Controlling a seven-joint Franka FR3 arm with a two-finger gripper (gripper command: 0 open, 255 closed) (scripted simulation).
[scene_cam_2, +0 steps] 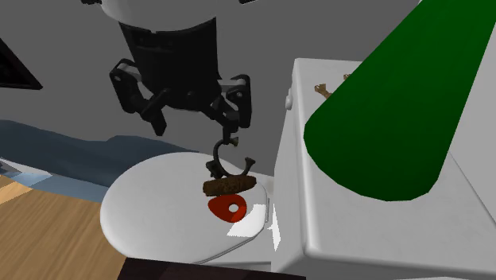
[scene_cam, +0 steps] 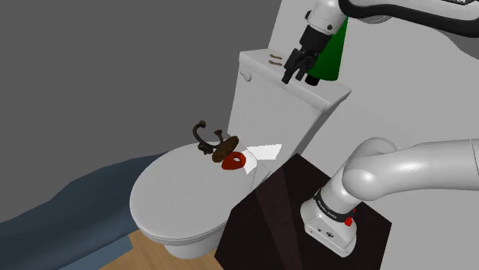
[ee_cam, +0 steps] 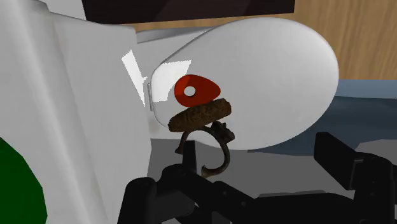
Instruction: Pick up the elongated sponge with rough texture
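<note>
The fingers [ee_cam: 347, 162] of the gripper [scene_cam_2: 195, 126] stand apart, clasping nothing, above the white toilet lid [ee_cam: 280, 70]. Nearest them lies a dark hook [ee_cam: 219, 143], then the brown elongated sponge [ee_cam: 200, 114], then a red tag [ee_cam: 197, 89] just beside it.

The closed white toilet lid [scene_cam: 173, 203] I look down on carries three things at its back end, near the tank: a long brown sponge [ee_cam: 200, 114], a flat red teardrop piece [ee_cam: 196, 91] just beside it on the side toward my dark stand, and a dark curled hook [ee_cam: 216, 149] on its other side. The tank top [scene_cam: 261, 67] bears a green cone [scene_cam: 334, 54] and small brown bits [scene_cam: 274, 57]
</note>
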